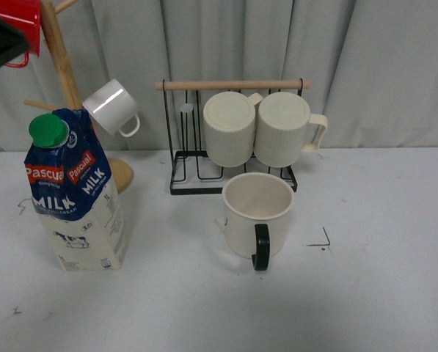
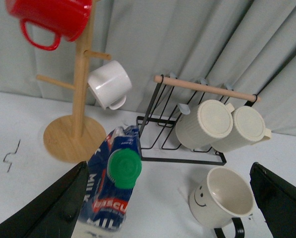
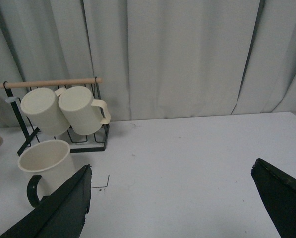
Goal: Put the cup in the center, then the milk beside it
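The cup point(image 1: 257, 215), a wide cream mug with a black handle, stands upright on the white table in the middle, left of a black corner mark point(image 1: 323, 240). Its smiley face shows in the left wrist view point(image 2: 221, 196); it does not show in the right wrist view point(image 3: 45, 166). The milk point(image 1: 75, 192), a blue and cream carton with a green cap, stands at the left. My left gripper point(image 2: 170, 218) is open, high above the table at the far left. My right gripper point(image 3: 172, 213) is open over bare table, right of the cup. Only an edge of my left arm shows in the front view.
A black wire rack point(image 1: 230, 136) with a wooden bar holds two ribbed cream mugs just behind the cup. A wooden mug tree point(image 1: 66, 73) at the back left carries a white mug point(image 1: 113, 108) and a red mug point(image 1: 17, 28).
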{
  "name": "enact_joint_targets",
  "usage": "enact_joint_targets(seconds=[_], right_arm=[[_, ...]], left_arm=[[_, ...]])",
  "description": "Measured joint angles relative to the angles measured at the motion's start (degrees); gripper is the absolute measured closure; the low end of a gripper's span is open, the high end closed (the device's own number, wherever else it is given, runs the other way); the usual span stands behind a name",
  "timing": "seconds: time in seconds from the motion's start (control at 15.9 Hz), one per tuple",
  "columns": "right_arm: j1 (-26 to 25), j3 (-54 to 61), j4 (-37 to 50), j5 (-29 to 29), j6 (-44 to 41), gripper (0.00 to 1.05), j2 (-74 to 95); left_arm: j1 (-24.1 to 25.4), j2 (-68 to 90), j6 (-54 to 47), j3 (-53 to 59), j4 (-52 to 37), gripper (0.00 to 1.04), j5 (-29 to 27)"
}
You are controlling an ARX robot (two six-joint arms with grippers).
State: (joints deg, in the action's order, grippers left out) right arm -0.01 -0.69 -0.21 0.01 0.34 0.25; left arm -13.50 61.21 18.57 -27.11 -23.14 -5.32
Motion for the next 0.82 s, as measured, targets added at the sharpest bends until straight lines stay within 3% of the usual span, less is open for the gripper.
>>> enact_joint_targets(seconds=[0.25,0.5,0.82], right_arm=[[0.0,0.0,0.0,0.0,0.0,0.06,0.0],[0.0,0.0,0.0,0.0,0.0,0.06,0.0],[0.0,0.0,0.0,0.0,0.0,0.06,0.0]], left_arm=[[-1.4,15.8,-7.3,-8.0,-4.0,0.07,1.2],[-0.1,25.6,-15.3,-10.0,-5.7,0.07,-4.4],[1.7,33.2,-16.3,-11.7,-7.8,0.07,-6.2]])
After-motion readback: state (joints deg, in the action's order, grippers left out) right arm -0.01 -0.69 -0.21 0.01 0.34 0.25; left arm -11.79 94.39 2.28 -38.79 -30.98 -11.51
